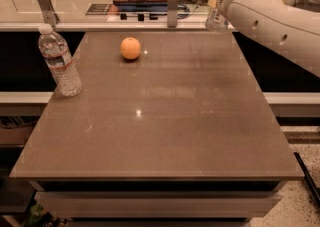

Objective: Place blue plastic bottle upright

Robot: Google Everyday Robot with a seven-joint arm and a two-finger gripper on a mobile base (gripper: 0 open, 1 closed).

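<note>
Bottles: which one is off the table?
The blue plastic bottle, held in the end effector by the far right corner of the table. The red-banded bottle stands at the left edge.

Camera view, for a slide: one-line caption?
Gripper holds blue plastic bottle near table's far-right corner; orange and taller bottle sit left.

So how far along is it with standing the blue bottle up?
Done: the gripper holds the blue bottle, jaws shut on it, by the table's far right corner. In hand: the bottle hangs there slightly tilted, not clearly resting on anything. Left: set it upright on the table and let go.
</note>
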